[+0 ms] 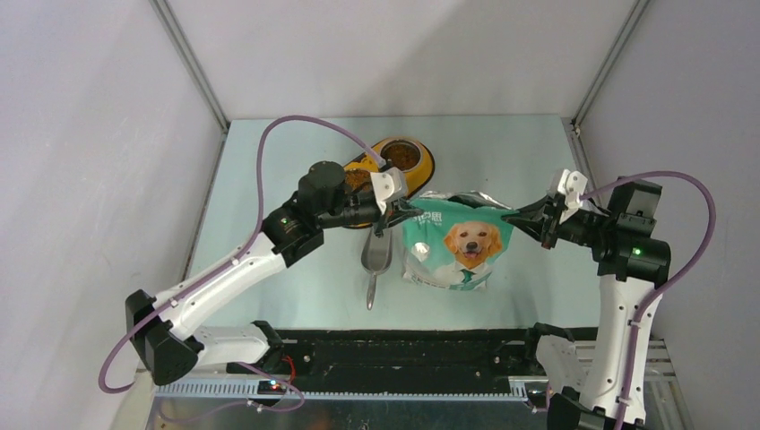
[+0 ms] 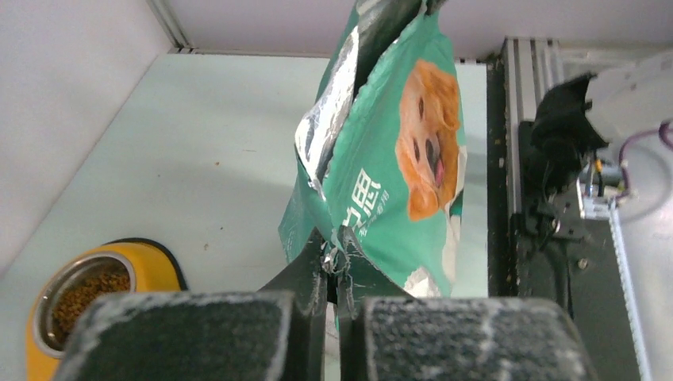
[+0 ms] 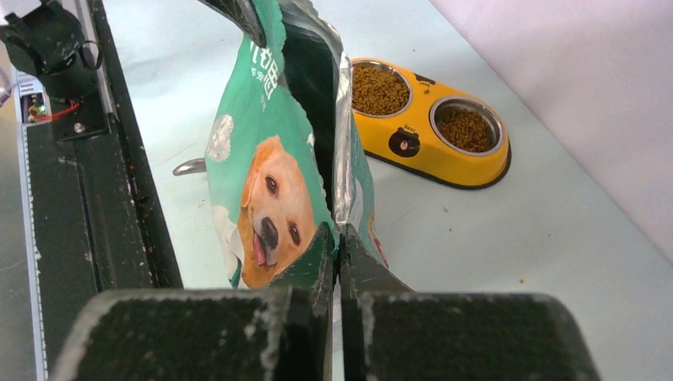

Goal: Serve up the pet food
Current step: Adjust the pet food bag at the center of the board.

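Observation:
A teal-and-white bag [image 1: 457, 242] printed with a golden dog stands on the table, its top open and its silver lining showing. My left gripper [image 1: 408, 211] is shut on the bag's upper left corner [image 2: 333, 250]. My right gripper [image 1: 515, 215] is shut on the upper right corner [image 3: 337, 234]. The bag [image 2: 381, 182] hangs stretched between the two. Brown pet food [image 3: 379, 89] fills both steel cups of a yellow double bowl [image 3: 444, 171] behind the bag. In the left wrist view, pet food [image 2: 89, 292] shows in one cup.
A grey metal scoop [image 1: 376, 255] lies on the table left of the bag, its handle toward the near edge. The yellow bowl [image 1: 427, 161] sits partly under the left wrist. A black rail [image 1: 403, 345] runs along the near edge. A few stray pellets dot the table.

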